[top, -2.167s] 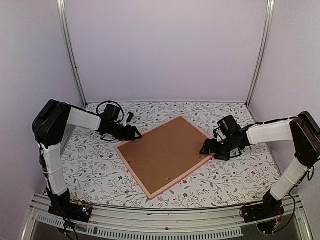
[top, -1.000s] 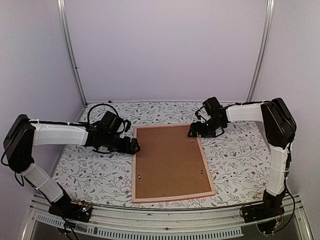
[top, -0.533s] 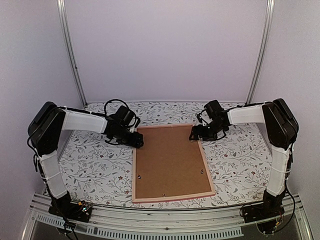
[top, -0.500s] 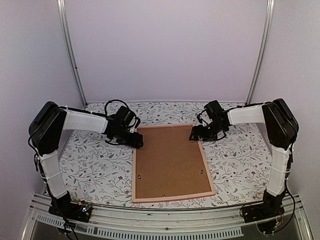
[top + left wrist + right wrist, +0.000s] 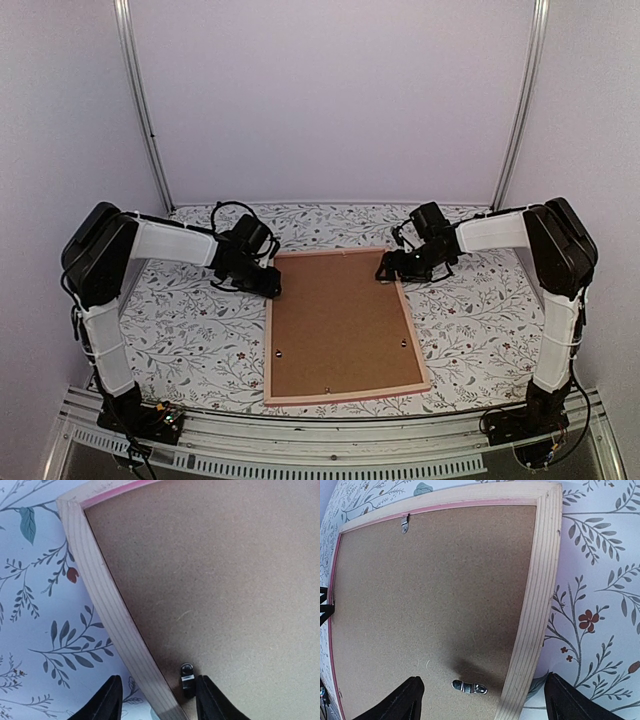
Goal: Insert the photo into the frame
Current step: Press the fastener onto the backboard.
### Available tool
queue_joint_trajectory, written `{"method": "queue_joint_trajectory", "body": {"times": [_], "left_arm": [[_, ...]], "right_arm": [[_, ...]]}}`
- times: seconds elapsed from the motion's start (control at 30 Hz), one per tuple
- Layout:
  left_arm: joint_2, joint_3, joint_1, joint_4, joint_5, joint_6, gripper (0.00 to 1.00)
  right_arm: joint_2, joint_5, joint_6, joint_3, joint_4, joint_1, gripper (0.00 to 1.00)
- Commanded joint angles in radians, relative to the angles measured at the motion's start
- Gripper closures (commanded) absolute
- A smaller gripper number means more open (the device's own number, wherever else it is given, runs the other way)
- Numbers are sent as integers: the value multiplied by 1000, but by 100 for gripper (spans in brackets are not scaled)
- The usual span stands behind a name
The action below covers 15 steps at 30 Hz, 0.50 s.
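Note:
The frame (image 5: 268,350) lies face down on the table, its pale wooden back and thin pink edge showing. A brown backing board (image 5: 340,320) fills it. The photo is hidden. My left gripper (image 5: 272,287) is open at the frame's far left corner. In the left wrist view the left gripper (image 5: 159,702) has its jaws on either side of the rail (image 5: 107,610) and a small black turn clip (image 5: 187,679), its right finger up against the clip. My right gripper (image 5: 385,272) is open at the far right corner. In the right wrist view the right gripper (image 5: 485,700) stands wide across the rail (image 5: 540,595) and a metal clip (image 5: 469,686).
A floral cloth (image 5: 190,330) covers the table. White walls and metal posts (image 5: 140,110) close in the back and both sides. More small clips (image 5: 404,343) sit on the backing board nearer the front edge. Another clip (image 5: 404,524) sits at the far rail.
The frame went from diagonal to square with the table. My left gripper has moved up to the far left corner and its jaws have narrowed. The right gripper has moved to the far right corner.

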Motion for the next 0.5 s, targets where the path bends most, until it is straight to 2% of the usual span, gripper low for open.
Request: {"method": "queue_joint_trajectory", "body": {"times": [0.0,0.23,0.47], "left_arm": [[37,6,14,14,-34,2,49],[42,-1,16,37,-15,10,61],[39,-23,30,53,35,18,65]], "right_arm": [[-12,-28,18,-28,19,-4,13],[-12,-35,20,-45,28,-5,14],[-11,-34,19,-49,30,-5,14]]}}
